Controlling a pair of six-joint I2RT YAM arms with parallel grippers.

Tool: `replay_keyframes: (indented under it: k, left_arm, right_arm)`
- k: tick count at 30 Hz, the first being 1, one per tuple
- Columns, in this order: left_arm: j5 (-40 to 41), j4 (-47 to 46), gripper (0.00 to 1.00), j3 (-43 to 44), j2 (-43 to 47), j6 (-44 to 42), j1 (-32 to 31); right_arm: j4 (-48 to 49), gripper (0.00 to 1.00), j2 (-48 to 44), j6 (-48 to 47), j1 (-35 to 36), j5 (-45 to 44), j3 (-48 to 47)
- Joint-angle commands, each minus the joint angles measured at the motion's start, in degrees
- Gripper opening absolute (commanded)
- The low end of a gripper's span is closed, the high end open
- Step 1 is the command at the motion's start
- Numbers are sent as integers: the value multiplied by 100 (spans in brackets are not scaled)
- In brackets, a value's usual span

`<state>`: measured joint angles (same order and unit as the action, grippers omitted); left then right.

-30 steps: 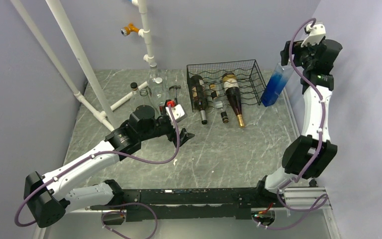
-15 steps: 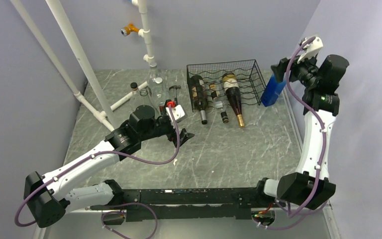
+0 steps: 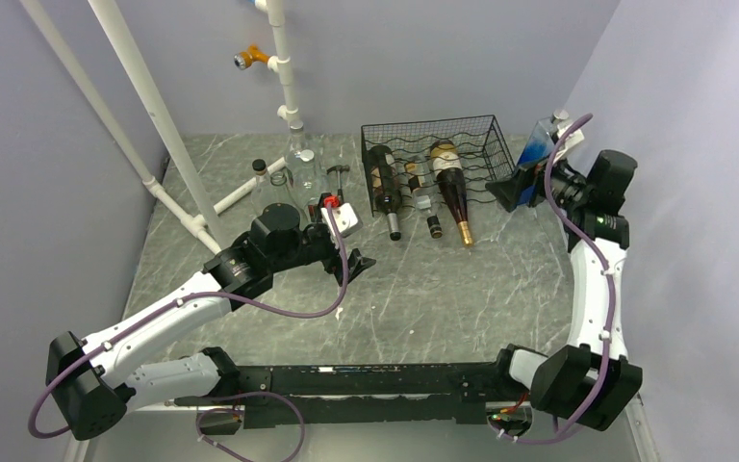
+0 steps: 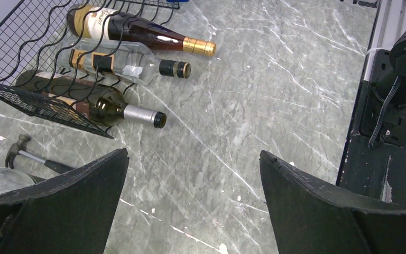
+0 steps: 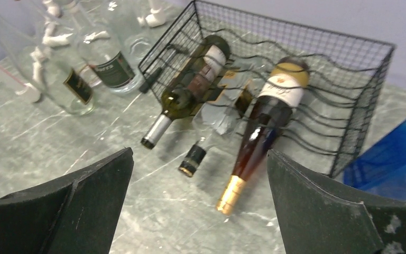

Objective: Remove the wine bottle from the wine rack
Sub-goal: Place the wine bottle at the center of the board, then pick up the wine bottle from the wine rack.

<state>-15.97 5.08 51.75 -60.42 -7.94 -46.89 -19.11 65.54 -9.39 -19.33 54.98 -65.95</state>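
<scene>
The black wire wine rack (image 3: 471,144) stands at the back of the table with three bottles lying in it, necks toward me. They are a dark bottle with a silver cap (image 3: 385,197), a clear one with a black cap (image 3: 425,207) and a dark one with a gold cap (image 3: 454,197). My right gripper (image 3: 508,190) hangs open by the rack's right end. Its wrist view looks at the gold-capped bottle (image 5: 267,121), the clear bottle (image 5: 211,132) and the silver-capped bottle (image 5: 190,90) past the open right gripper (image 5: 200,152). My left gripper (image 3: 351,262) is open and empty, left of the necks and apart from them; the left gripper (image 4: 193,153) hangs over bare marble.
A blue translucent container (image 3: 536,152) stands just right of the rack, behind my right gripper. Clear glass bottles (image 3: 300,159), a small hammer (image 4: 31,156) and white pipes (image 3: 154,106) are at the back left. The right wall is close to the right arm.
The right arm has moved from by the blue container's top to beside the rack's right end, its gripper now facing the bottles. The left arm has not moved.
</scene>
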Motion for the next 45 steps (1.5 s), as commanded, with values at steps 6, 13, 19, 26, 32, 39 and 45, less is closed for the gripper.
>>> replay_keyframes:
  k: [6,13,19,26,32,39,45]
  left_arm:
    - [28,-69,99,-33,110,-110,14]
    - [-29,-62,99,-33,119,-112,22]
    - [-21,-41,100,-24,103,-131,27]
    - [12,-24,100,-15,101,-146,22]
    - [13,-16,99,-15,84,-147,22]
    - [37,-9,99,-15,49,-166,23]
    - [58,2,99,-7,30,-181,22]
  right_arm:
    - [672,100,-244,240,314,497,878]
    - [890,100,-247,110,733,190,1507]
    - [934,100,-190,-95,1059,-254,1713]
    - [1002,100,89,-255,1501,-1228,1820]
    - [1188,100,352,-62,1881,-1883,1905]
    - [1165,100,1057,114,2565,-3016,1645]
    - [842,99,1871,321,2928,-3608,1041]
